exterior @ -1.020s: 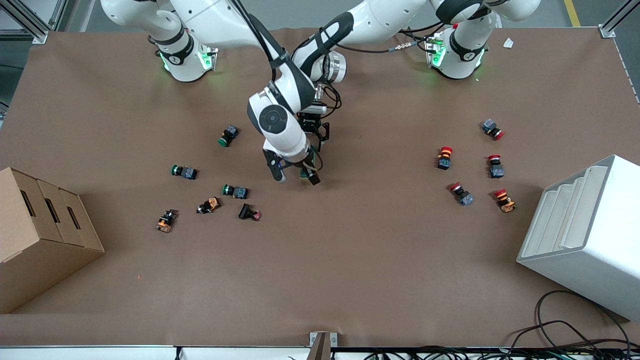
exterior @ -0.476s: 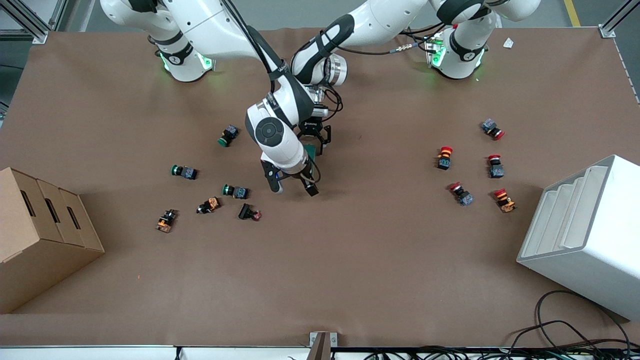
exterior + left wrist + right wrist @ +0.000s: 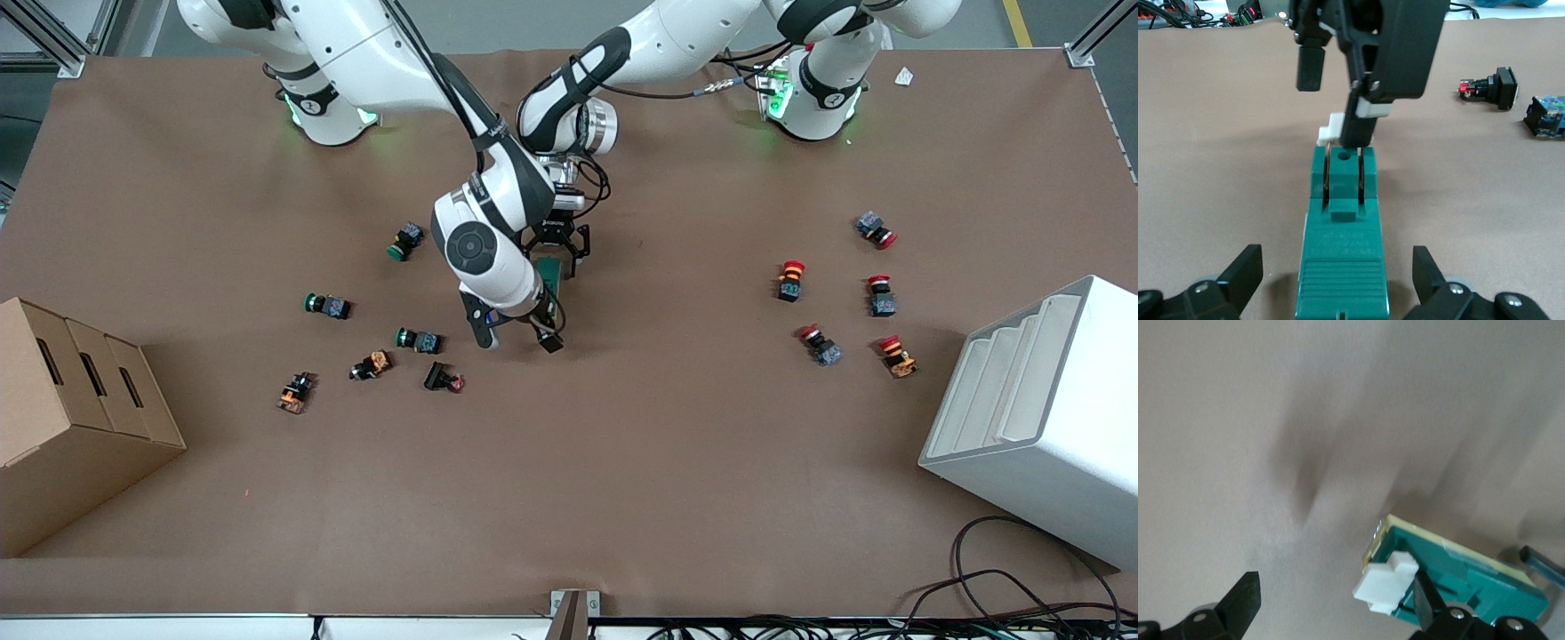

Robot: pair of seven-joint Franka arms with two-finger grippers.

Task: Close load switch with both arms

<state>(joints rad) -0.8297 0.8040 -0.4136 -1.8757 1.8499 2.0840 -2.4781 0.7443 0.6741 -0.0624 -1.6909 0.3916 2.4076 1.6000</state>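
Note:
The load switch [image 3: 551, 271] is a dark-green block lying on the brown table mid-table. In the left wrist view the switch [image 3: 1343, 247] lies between the fingers [image 3: 1238, 277] of my open left gripper [image 3: 1338, 280], which do not touch it. In the front view the left gripper [image 3: 560, 249] straddles the switch's end. My right gripper [image 3: 517, 338] is open at the switch's other end. One right finger [image 3: 1358, 120] is at the white lever [image 3: 1331, 130]. The right wrist view shows the lever [image 3: 1386, 582] beside one finger [image 3: 1425, 600] of the right gripper [image 3: 1335, 603].
Green-capped buttons [image 3: 407, 240] [image 3: 327, 305] [image 3: 418, 339], orange-bodied ones [image 3: 372, 364] and a black one [image 3: 443, 378] lie toward the right arm's end. Red-capped buttons [image 3: 790, 279] [image 3: 880, 295] lie toward the left arm's end. A cardboard box [image 3: 71, 418] and a white bin [image 3: 1040, 418] stand at the table's ends.
My right gripper has shifted a little along the switch, away from the left gripper, and more of the green switch now shows. The left gripper has barely moved.

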